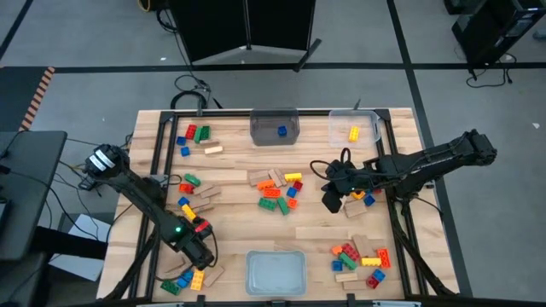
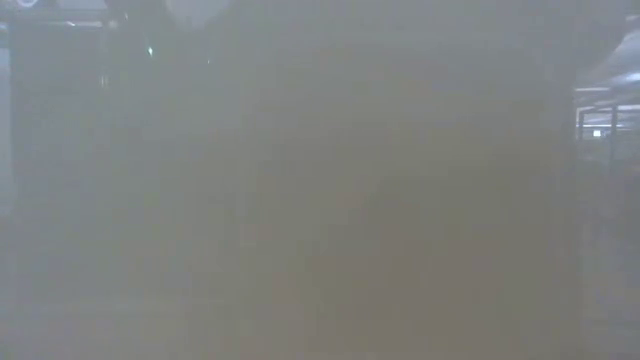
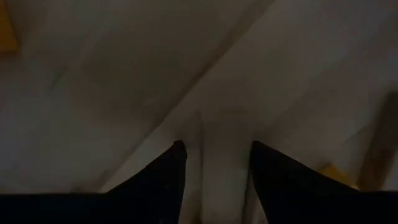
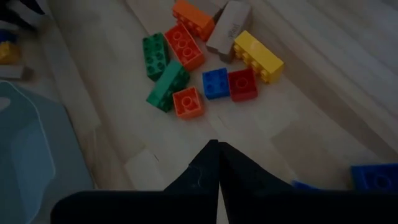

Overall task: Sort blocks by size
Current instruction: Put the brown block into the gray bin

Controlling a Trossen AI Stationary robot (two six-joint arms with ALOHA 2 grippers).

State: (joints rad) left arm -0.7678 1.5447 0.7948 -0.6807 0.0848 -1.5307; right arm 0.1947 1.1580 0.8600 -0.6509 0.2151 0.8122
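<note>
The blocks [image 1: 278, 191] lie in loose clusters across the wooden table [image 1: 230, 226]: one at the centre, one at the far left, one at the near right, one at the near-left corner, and a few beside the right arm. A single blue brick sits in the far centre bin [image 1: 274, 128] and a yellow one in the far right bin [image 1: 354, 126]; the near bin [image 1: 275, 272] appears to hold nothing.

**Gripper state**
- Left gripper [image 1: 201, 257]: low over the near-left cluster. In the left wrist view the fingers [image 3: 163, 180] stand apart with pale surface showing between them; whether a tan wooden piece is gripped there cannot be told.
- Right gripper [image 4: 217, 155]: jaws clenched together on nothing, hovering right of centre, aimed at the central cluster.

**Handling properties (judged)**
- Studded bricks: light, rigid, smooth-sided plastic. Likely to skid or rotate if contacted on one side only.
- Wooden blocks: light, stiff, with somewhat more friction.
- Nothing appears fragile.

**Recommended hold**
- Grip across the two long flat side walls, never across the studs.
- The small red brick [image 4: 242, 84] and small blue brick [image 4: 216, 83] touch one another; approach from their free outer sides.
- The yellow long brick [image 4: 259, 56] offers one clear flank
</note>
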